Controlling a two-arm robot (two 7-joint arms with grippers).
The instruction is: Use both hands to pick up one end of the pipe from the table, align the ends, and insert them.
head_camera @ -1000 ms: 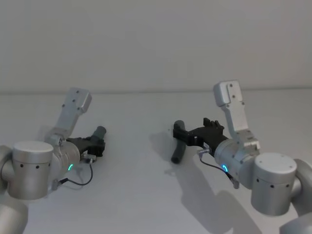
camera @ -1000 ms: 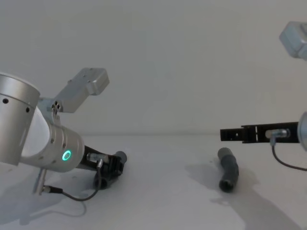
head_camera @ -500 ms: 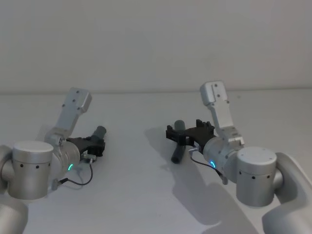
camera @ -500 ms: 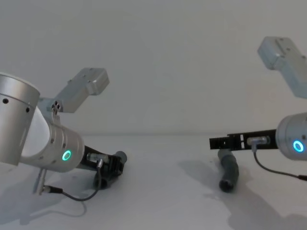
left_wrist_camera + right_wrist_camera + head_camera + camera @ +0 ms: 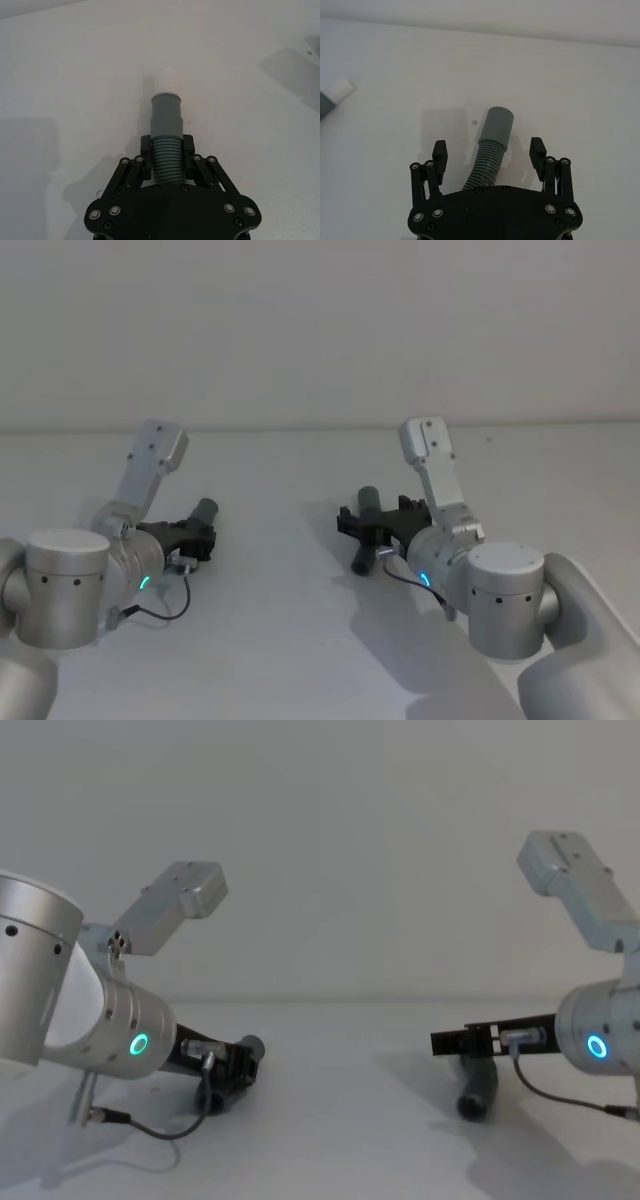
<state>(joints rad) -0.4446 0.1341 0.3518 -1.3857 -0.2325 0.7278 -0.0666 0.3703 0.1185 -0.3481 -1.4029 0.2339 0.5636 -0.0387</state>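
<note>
Right gripper (image 5: 488, 149) has advanced leftward over the last second and now straddles the plain grey pipe piece (image 5: 495, 127) lying on the table (image 5: 270, 640), jaws spread, nothing gripped (closing is judged the next step). Left gripper (image 5: 167, 146) stays clenched on the white-tipped piece (image 5: 166, 112), low at the table's left side.

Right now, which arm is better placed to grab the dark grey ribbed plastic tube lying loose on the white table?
The right. The right black gripper is open, its fingers either side of that dark grey ribbed tube. The left black gripper is shut on the white-tipped grey tube.
</note>
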